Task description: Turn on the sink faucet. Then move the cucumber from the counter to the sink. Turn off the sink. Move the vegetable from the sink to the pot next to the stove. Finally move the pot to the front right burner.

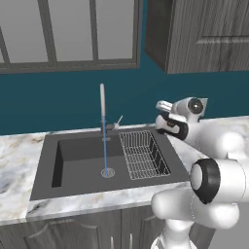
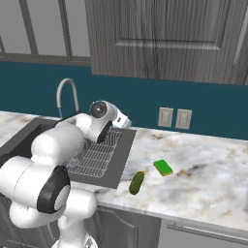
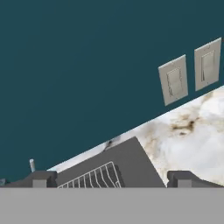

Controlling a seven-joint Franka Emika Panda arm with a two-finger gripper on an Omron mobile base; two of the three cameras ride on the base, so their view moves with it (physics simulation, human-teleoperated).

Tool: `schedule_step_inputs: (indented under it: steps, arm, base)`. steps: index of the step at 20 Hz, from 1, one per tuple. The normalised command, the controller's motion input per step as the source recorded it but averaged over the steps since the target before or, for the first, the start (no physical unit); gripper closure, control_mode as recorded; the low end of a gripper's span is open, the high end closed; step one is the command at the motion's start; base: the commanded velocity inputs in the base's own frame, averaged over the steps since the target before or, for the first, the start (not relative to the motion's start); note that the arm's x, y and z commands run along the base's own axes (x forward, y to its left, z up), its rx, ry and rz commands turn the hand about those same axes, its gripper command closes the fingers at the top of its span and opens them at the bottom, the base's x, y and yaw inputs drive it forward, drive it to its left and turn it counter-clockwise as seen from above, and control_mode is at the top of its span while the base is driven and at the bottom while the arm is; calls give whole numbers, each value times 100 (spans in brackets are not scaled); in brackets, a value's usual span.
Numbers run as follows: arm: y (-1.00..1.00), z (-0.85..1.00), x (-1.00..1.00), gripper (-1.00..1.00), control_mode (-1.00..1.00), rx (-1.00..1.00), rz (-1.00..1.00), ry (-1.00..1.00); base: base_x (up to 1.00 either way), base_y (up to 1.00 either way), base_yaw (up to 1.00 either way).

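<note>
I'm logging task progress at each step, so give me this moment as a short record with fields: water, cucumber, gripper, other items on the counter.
water: running, a thin stream falls from the sink faucet to the drain of the sink
cucumber: lying on the counter, right of the sink, not yet moved
gripper: open, empty, raised over the sink's back right corner, above the wire rack, apart from the faucet
other items: green sponge on the counter just behind the cucumber
</note>
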Motion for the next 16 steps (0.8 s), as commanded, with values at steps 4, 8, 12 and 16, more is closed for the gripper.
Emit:
schedule_step_inputs:
  steps: [4,8,12,16]
  arm:
    - [-4,50,-51,-100,-100,0,-7,21]
    - [-6,51,-52,-100,-100,0,-7,26]
    - [-11,31,-54,-100,-100,2,-6,32]
    - [-9,6,-66,-100,-100,4,-4,29]
  base:
    - [0,0,0]
    - [0,0,0]
    - [0,0,0]
    - [0,0,0]
